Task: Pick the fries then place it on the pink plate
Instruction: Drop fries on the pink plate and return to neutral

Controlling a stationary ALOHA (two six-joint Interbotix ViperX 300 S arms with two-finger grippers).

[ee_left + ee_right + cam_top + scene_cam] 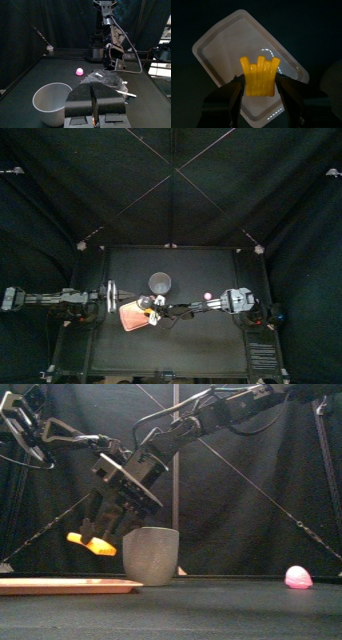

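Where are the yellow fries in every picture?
Top view: fries left of centre, over the pink tray.
Front view: lower left, above the tray.
Left wrist view: not visible.
Right wrist view: centre, held by the right gripper.
Shared landmark: the pink tray.

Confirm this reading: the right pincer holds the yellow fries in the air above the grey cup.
Wrong in one respect. The right pincer does hold the fries in the air, but above the pink tray, not the grey cup, which stands beside it. The right wrist view shows the tray under the fries.
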